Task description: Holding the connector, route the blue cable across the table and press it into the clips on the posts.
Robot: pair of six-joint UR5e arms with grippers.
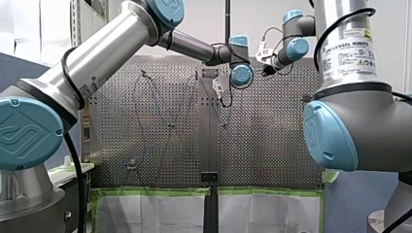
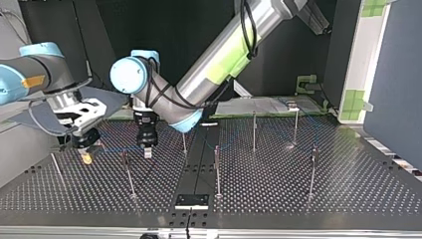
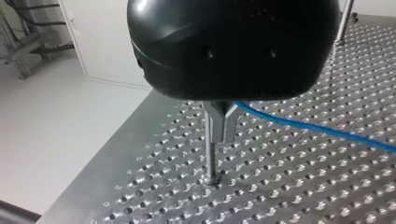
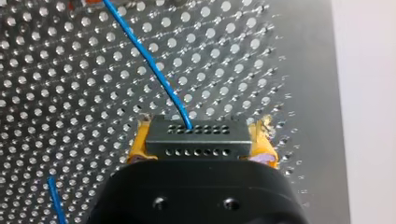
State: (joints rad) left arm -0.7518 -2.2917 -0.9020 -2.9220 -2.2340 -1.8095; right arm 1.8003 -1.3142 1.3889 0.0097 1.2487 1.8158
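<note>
In the right wrist view my right gripper (image 4: 200, 145) has its yellow pads (image 4: 139, 144) shut on a grey connector (image 4: 196, 133) with rows of small holes. The blue cable (image 4: 140, 51) leaves the connector's middle and runs off over the perforated table. My left gripper (image 3: 221, 136) has its metal fingers shut on the blue cable (image 3: 317, 130), right beside a thin post (image 3: 211, 161). Seen from the top view, my right gripper (image 2: 87, 155) is low at the left and my left gripper (image 2: 146, 149) is just to its right, with the cable (image 2: 117, 148) stretched between them.
Several thin posts stand on the table, among them one near the middle (image 2: 217, 169), one behind it (image 2: 254, 132) and one at the right (image 2: 312, 169). A black bracket (image 2: 191, 201) sits at the table's near edge. The table edge (image 3: 116, 154) lies close beside my left gripper.
</note>
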